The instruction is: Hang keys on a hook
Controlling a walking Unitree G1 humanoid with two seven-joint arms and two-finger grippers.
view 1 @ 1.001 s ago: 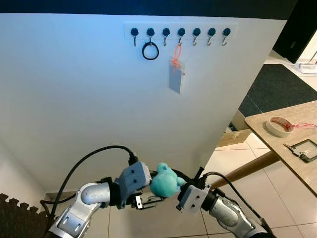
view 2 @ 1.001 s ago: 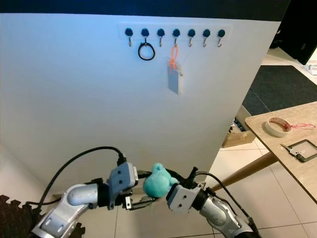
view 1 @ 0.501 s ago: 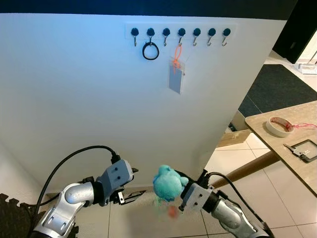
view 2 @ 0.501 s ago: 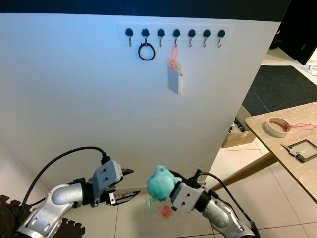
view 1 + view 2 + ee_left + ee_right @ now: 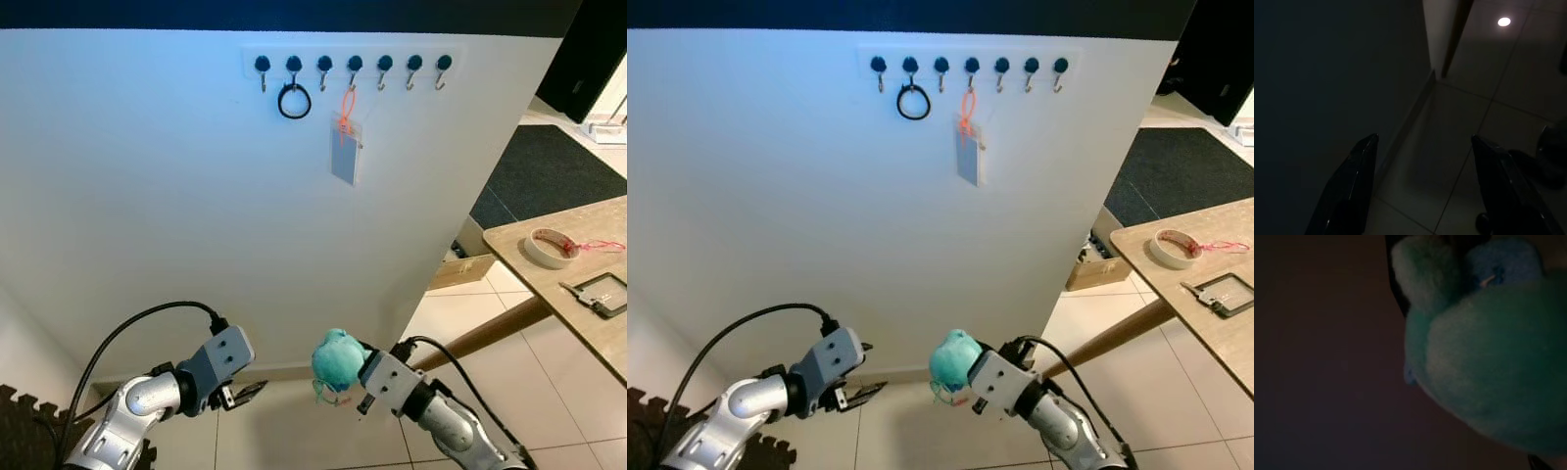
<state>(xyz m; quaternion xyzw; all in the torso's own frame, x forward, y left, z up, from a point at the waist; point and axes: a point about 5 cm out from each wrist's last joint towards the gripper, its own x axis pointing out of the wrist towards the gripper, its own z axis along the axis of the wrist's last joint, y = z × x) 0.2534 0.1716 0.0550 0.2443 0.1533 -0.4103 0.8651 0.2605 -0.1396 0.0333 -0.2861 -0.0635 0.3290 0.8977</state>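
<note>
A teal plush keychain (image 5: 336, 358) sits low in front of the white wall, with my right gripper (image 5: 349, 372) shut on it. A thin loop dangles beneath it. In the right wrist view the plush (image 5: 1484, 362) is pressed close to the camera. My left gripper (image 5: 245, 394) hangs open and holds nothing, a short way to the left of the plush. Its two black fingers (image 5: 1352, 186) stand apart over floor tiles. High on the wall runs a rail of several hooks (image 5: 353, 65). A black ring (image 5: 294, 101) and an orange-strapped card (image 5: 344, 149) hang from two of them.
A wooden table (image 5: 588, 328) at the right carries a tape roll (image 5: 551, 247) and a dark-framed item (image 5: 600, 292). A dark mat (image 5: 549, 171) and a cardboard box (image 5: 460, 270) lie past the wall's right end. Foam matting (image 5: 24, 421) lies at the lower left.
My left gripper has let go of the plush and drawn back to the left and down, now open. The right gripper alone holds the plush, shifted slightly right.
</note>
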